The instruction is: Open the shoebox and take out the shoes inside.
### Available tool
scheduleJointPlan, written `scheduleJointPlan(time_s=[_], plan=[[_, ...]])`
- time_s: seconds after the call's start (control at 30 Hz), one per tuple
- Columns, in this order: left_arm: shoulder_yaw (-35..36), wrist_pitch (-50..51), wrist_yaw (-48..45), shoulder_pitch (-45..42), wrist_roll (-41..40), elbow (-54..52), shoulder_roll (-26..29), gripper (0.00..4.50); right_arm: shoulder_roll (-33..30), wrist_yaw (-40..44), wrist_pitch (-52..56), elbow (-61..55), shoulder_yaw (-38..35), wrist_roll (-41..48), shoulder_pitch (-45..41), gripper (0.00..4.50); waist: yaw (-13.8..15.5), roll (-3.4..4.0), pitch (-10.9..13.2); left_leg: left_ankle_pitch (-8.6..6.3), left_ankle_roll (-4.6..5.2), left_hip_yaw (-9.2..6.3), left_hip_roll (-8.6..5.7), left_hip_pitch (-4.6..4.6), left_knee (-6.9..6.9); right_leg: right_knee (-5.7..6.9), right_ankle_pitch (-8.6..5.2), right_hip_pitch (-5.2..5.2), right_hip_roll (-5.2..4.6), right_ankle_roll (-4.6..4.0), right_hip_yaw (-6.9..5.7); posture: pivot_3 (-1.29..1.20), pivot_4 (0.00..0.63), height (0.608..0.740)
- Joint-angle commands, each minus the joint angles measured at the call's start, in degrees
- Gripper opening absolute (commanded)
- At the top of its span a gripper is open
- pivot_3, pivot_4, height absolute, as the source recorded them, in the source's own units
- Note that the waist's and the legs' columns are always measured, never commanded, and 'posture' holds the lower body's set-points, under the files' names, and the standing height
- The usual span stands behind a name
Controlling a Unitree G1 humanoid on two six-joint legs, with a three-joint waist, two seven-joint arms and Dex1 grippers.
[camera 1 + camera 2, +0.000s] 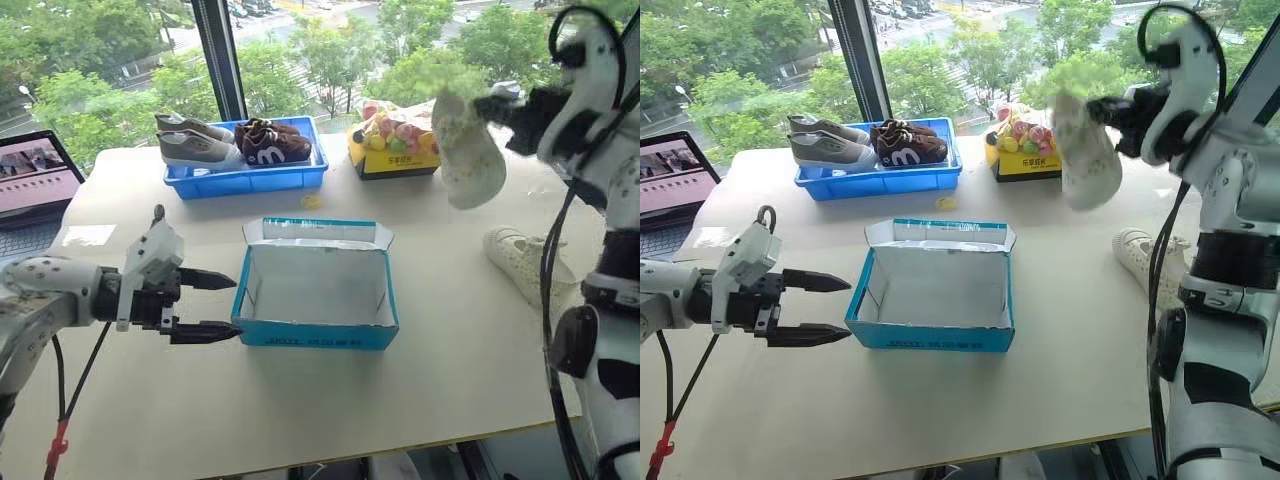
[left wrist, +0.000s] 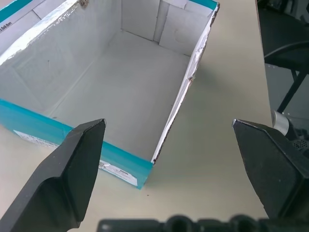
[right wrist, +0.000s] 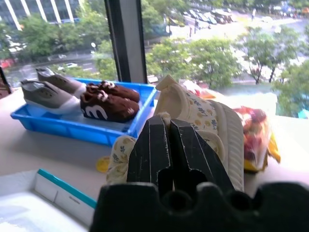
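The blue shoebox [image 1: 300, 338] stands open in the middle of the table, and its white inside [image 2: 120, 82] holds nothing. My left gripper [image 1: 234, 308] is open and slanting downward, with its fingertips just short of the box's left wall. Up at the right, my right gripper [image 1: 492, 108] is shut on a cream-white shoe [image 1: 466, 150], which hangs in the air over the table's far right. The right wrist view shows that shoe [image 3: 212, 113] pinched between the fingers [image 3: 154, 145]. The second cream-white shoe [image 1: 520, 262] lies on the table to the right of the box.
At the back, a blue plastic tray [image 1: 245, 180] holds grey sneakers [image 1: 195, 145] and dark brown shoes [image 1: 272, 142]. A yellow box [image 1: 395, 145] of colourful items stands to its right. A laptop [image 1: 35, 185] is at the far left. A small yellow item [image 1: 312, 201] lies behind the shoebox.
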Motion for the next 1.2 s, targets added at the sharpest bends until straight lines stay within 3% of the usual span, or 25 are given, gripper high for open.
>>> scheduleJointPlan(time_s=[0.03, 0.37, 0.6, 0.8, 0.83, 0.97, 1.07, 1.2], plan=[[0.01, -1.12, -0.9, -1.4, 0.21, 0.34, -0.29, 4.5, -0.46, -2.3, 2.02, -5.31, -3.39, 1.96, 2.93, 0.02, 0.01, 0.01, 0.01, 0.0, 0.02, 0.03, 0.0, -0.02, 0.01, 0.0, 0.0, -0.01, 0.0, 0.0, 0.03, 0.0, 0.15, 0.74], [-0.98, -1.02, -2.07, -3.26, 0.98, 0.98, -0.34, 4.5, 0.36, -4.13, -5.17, 2.06, -4.39, 0.48, 16.09, 0.02, 0.22, -0.02, 0.0, -0.01, 0.08, 0.05, -0.02, 0.04, 0.07, -0.02, 0.0, 0.12, 0.06, 0.01, -0.01, 0.0, 0.15, 0.74], [-1.95, -1.22, -3.06, -4.85, 2.03, 2.09, -0.19, 4.5, -5.11, 0.05, -15.14, 9.38, -2.41, -2.72, 17.92, 2.16, 0.01, -0.01, 0.02, 0.0, 0.08, 0.09, 0.0, 0.07, 0.07, -0.01, 0.0, 0.11, 0.12, 0.01, 0.02, 0.0, 0.15, 0.74], [-0.76, -1.0, -2.28, -3.69, 2.14, 2.25, -1.11, 4.5, -11.41, 3.32, -15.3, -0.54, -0.6, -3.88, 22.14, 4.24, 0.18, -0.01, 0.01, -0.01, 0.09, 0.09, 0.03, 0.07, 0.07, -0.02, -0.01, 0.11, 0.14, 0.02, 0.02, 0.0, 0.15, 0.74], [-0.12, -0.94, -1.81, -3.35, 1.9, 2.46, -1.54, 4.5, -12.21, 3.44, -14.54, -3.61, -0.47, -3.85, 23.49, 4.39, 0.11, -0.01, 0.02, -0.01, 0.1, 0.09, 0.04, 0.07, 0.07, -0.02, -0.01, 0.11, 0.14, 0.02, 0.02, 0.0, 0.15, 0.74], [3.85, -2.99, 0.21, 0.22, 2.01, 5.19, -4.61, 4.5, -14.86, 3.55, -13.17, -15.81, -1.29, -4.83, 31.64, 4.39, 0.17, -0.01, 0.01, -0.01, 0.1, 0.11, 0.06, 0.12, 0.09, 0.02, -0.01, 0.14, 0.15, 0.02, 0.07, 0.0, 0.15, 0.74], [6.5, -11.28, 8.52, 4.85, 9.39, 8.64, -10.23, 4.5, -12.34, 3.05, -14.88, -23.71, -6.76, -2.83, 40.95, 4.39, 0.53, -0.02, 0.01, -0.02, 0.1, 0.1, 0.13, 0.18, 0.06, 0.01, -0.02, 0.18, 0.17, 0.03, 0.05, 0.0, 0.15, 0.74], [9.65, -15.57, 20.72, 9.12, 14.78, 13.53, -18.43, 4.5, -1.22, -1.29, -29.09, -28.64, -9.9, -5.25, 57.36, 4.39, 1.12, -0.47, -0.22, -0.02, 0.1, 0.07, 0.11, 0.21, 0.09, -0.05, 0.0, 0.3, 0.1, 0.05, 0.06, 0.0, 0.15, 0.74]])
